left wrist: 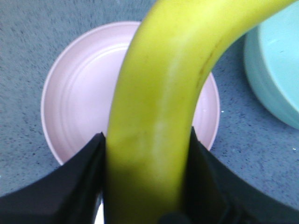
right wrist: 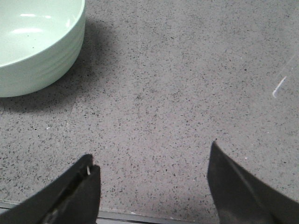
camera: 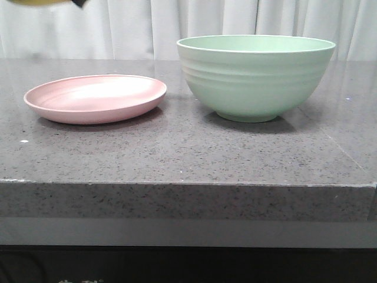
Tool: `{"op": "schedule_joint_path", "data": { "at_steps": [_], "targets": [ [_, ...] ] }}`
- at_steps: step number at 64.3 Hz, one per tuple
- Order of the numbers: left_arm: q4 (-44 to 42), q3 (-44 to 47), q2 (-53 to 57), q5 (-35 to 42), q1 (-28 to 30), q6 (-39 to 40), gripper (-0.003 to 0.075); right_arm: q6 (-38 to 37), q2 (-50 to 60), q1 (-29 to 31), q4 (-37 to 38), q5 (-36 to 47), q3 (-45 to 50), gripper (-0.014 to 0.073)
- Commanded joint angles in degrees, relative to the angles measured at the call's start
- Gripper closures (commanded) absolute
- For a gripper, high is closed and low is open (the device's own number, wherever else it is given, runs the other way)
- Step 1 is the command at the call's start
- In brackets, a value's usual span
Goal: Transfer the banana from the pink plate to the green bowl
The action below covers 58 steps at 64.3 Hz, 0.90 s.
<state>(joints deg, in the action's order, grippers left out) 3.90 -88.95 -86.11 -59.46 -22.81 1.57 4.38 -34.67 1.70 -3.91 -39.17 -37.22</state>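
The left hand grips the banana between its two black fingers, which press against the fruit's sides. In the left wrist view the yellow fruit curves up out of the hand and fills the middle of the picture, with the pink plate lying bare on the worktop beneath it, so the banana hangs above the plate and does not touch it. A part of the green bowl shows off to one side of the plate.

In the front view only a sliver of yellow with a dark tip shows at the very top edge, above and to the left of the pink plate. The plate rests flat on the grey speckled worktop, and the green bowl stands upright to its right, near it but apart. White curtains hang behind.

The right hand holds nothing; its fingers are spread wide over bare worktop, with the green bowl nearby.
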Motion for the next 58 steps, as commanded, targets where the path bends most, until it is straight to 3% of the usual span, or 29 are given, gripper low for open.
{"op": "schedule_joint_path", "data": {
  "at_steps": [1,15,32,42,58],
  "targets": [
    [0.45,0.9,5.99,4.69,-0.38,-0.75,0.0561,0.07,-0.44,-0.07,0.02,4.84,-1.68,0.0085],
    [2.78,9.49,14.78,8.53,-0.38,-2.78,0.0561,0.07,-0.44,-0.07,-2.3,5.45,-1.68,0.0085],
    [20.9,19.27,21.22,9.99,-0.38,-17.65,0.0561,0.97,-0.44,-0.12,-6.46,5.18,-1.68,0.0085],
    [31.92,21.04,21.22,8.98,-0.38,-26.73,0.0561,9.41,-0.44,-1.42,-15.31,4.33,-1.9,0.0085],
    [46.72,21.5,21.22,5.56,-0.38,-36.89,0.0561,26.46,-2.6,-4.79,-36.58,1.32,-4.45,0.0085]
  ]
}}
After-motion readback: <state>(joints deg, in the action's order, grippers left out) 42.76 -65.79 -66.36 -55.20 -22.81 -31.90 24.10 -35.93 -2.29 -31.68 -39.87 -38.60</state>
